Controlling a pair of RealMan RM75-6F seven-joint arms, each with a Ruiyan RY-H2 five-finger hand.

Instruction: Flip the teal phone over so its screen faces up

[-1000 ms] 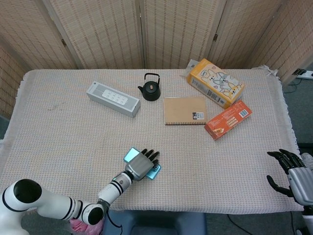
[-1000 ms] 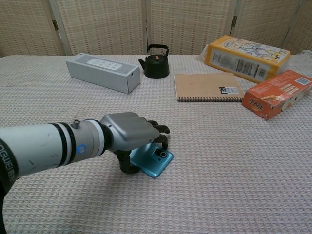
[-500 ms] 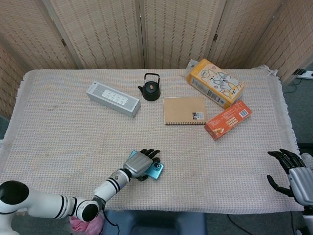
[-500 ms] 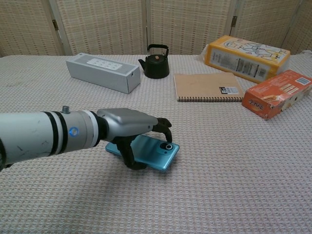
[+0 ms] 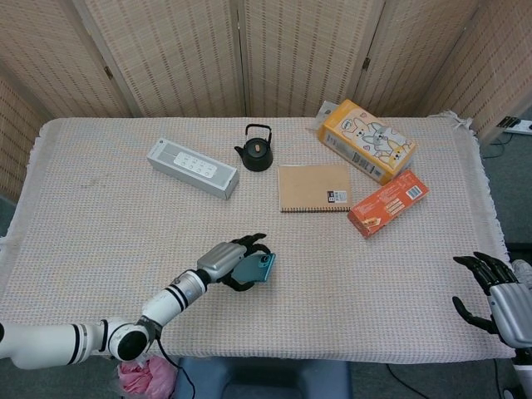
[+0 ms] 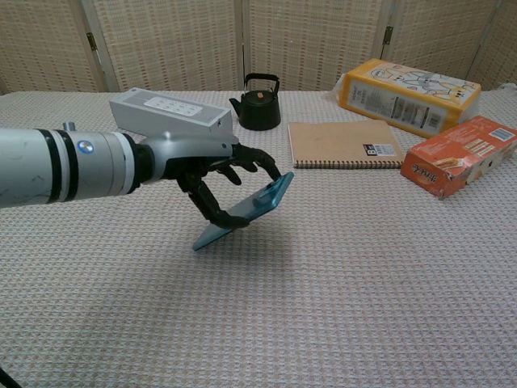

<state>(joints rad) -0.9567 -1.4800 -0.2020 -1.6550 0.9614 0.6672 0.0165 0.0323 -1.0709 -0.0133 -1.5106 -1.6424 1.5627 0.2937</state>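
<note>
One hand does the work here: the left hand [image 6: 212, 174] holds the teal phone [image 6: 246, 212] lifted clear of the table [image 5: 100, 224], above its front half and a little left of centre. The phone is tilted steeply, camera end up and the opposite end hanging low, with fingers [image 6: 252, 160] hooked over the upper side and the thumb braced underneath. The right hand [image 5: 492, 295] hangs off the table's front right corner, fingers spread and holding nothing.

The phone looks like a thin, rigid slab, light enough for a pinch, but its back appears glossy and probably slick, so a grip across the flat faces could slide as it rotates. Holding it by the long edges near the middle seems safer, leaving both faces free to turn. Glass would not take a drop well; the woven cloth below should cushion a low release. The screen is the face turned down in these views.
</note>
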